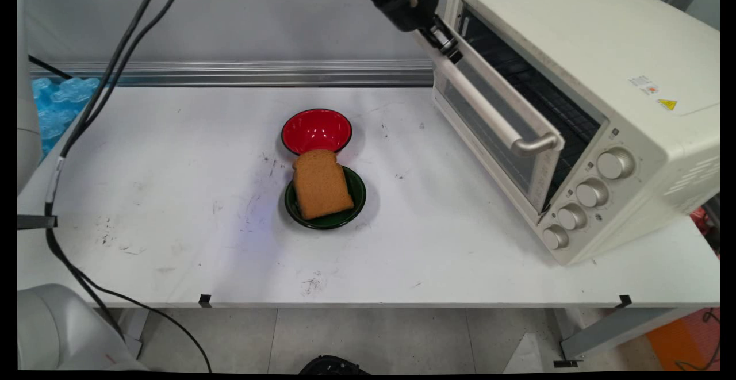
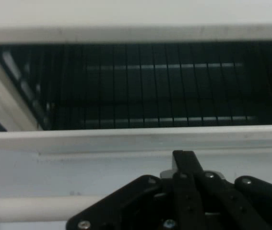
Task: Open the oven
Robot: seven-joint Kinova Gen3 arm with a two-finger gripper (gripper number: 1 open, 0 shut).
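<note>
Main view, starting from the near edge of the table point(image 1: 172, 253): the front strip is bare but for scuff marks. Around the middle sits a dark green bowl point(image 1: 357, 193) with a slice of brown bread point(image 1: 321, 184) lying across it, the slice's top overhanging the rim on the far side. Just behind it, rim almost touching rim, stands a red bowl point(image 1: 316, 130) with nothing in it.

The right side of the table is taken up by a cream toaster oven point(image 1: 575, 52), set at an angle, its four knobs point(image 1: 615, 163) toward the near right corner. Its door point(image 1: 460, 101) is tilted partly open, and the bar handle point(image 1: 494, 121) runs along its upper part.

Farthest back, toward the far edge, the gripper point(image 1: 445, 41) comes down from the top of the picture and meets the door's upper far corner, beside the end of the handle.

In the hand view the gripper point(image 2: 183, 160) appears with its fingers pressed together, nothing visibly pinched between them, their tip just under the door's white top edge point(image 2: 126, 140). The handle point(image 2: 30, 209) passes at lower left, and the wire rack point(image 2: 140, 86) shows in the dark cavity beyond.
</note>
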